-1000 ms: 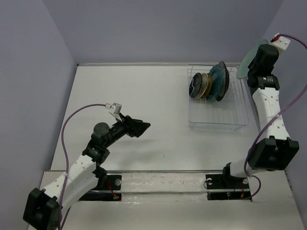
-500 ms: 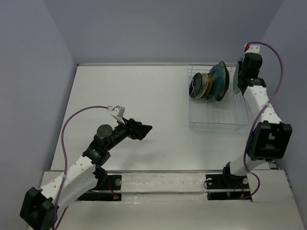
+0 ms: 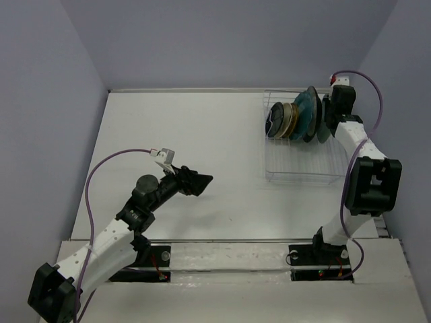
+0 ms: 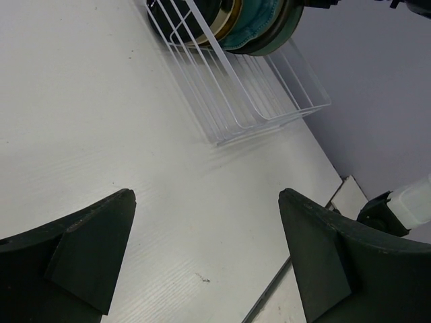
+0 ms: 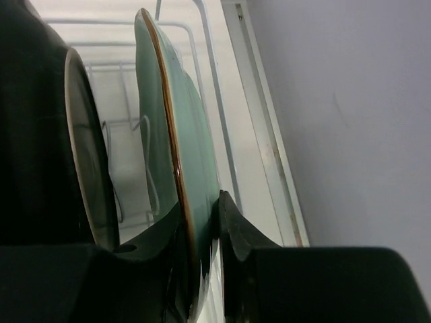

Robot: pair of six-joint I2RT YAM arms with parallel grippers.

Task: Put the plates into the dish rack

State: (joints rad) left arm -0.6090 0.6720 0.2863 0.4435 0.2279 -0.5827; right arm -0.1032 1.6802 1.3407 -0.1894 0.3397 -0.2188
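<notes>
Overhead view of two robot arms at a white surface (image 3: 202, 134). Over the last second the right arm has swung down from high beside the right wall, bringing a mint plate (image 5: 172, 155) to the white wire dish rack (image 3: 306, 168) at the far right of the surface. The right claw (image 5: 200, 229) is narrow, pinching the plate's edge between its two dark fingers.

The plate now stands on edge at the right end of a row of plates (image 3: 289, 120) already upright in the rack, just beside the dark plate (image 3: 308, 111). This looks like the last plate to load; no others lie on the surface. Whether its edge already sits between the bars cannot be told.

Up close, the mint plate is glossy pale green with a thin brown rim and is nearly vertical. Another pale-rimmed plate (image 5: 87, 175) stands close to its left.

The left claw (image 3: 195, 180) hovers over the bare surface, well apart from the rack, jaws wide and empty.
</notes>
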